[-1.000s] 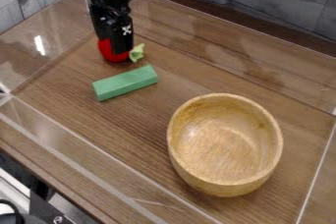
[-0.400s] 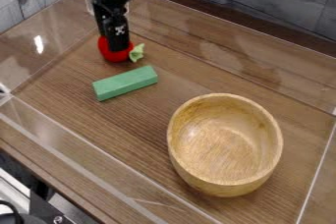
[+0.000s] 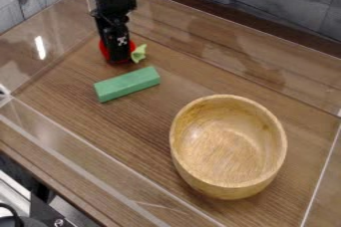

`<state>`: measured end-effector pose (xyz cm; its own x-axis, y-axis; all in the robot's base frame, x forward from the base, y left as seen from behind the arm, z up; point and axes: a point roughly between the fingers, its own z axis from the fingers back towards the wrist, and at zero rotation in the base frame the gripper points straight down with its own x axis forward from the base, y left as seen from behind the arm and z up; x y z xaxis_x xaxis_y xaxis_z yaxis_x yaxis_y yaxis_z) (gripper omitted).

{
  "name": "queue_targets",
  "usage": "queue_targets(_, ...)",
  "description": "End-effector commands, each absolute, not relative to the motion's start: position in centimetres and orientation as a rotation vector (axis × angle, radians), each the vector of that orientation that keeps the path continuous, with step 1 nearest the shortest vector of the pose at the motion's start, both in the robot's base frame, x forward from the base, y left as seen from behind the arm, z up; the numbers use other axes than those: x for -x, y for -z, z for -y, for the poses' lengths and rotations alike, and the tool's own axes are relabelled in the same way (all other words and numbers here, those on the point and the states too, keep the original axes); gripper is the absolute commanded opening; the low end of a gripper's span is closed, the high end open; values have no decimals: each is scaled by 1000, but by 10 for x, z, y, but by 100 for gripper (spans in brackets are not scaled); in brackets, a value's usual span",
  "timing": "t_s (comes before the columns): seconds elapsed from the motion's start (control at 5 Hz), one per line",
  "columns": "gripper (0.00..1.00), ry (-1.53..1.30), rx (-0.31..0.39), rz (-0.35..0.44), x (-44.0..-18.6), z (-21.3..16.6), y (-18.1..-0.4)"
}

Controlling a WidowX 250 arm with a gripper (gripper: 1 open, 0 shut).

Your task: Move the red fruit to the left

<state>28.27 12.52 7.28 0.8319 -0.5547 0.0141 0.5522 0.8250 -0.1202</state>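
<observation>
The red fruit [image 3: 111,57] sits on the wooden table at the back left, its green leafy stem poking out to the right. My black gripper [image 3: 116,49] points straight down on it. Its fingers straddle the fruit and have drawn in against its sides. The fruit's upper part is hidden behind the fingers, and it still rests on the table.
A green rectangular block [image 3: 127,85] lies just in front of the fruit. A large wooden bowl [image 3: 186,123] stands at the front right. Low clear plastic walls [image 3: 40,44] run around the tabletop, one close to the left of the gripper.
The fingers have closed in from wide open onto the fruit. The wrist has rolled slightly. The hand has moved down over the fruit.
</observation>
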Motion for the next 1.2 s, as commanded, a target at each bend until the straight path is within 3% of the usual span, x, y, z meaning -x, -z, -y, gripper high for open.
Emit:
queue_targets(0.0, 0, 590, 66, 70, -293, -131, -115)
queue_targets(0.2, 100, 629, 78, 82, -292, -122, -116)
queue_targets(0.8, 100, 627, 82, 95, -295, -114, -91)
queue_targets(1.0, 0, 560, 83, 103, -298, -117, -98)
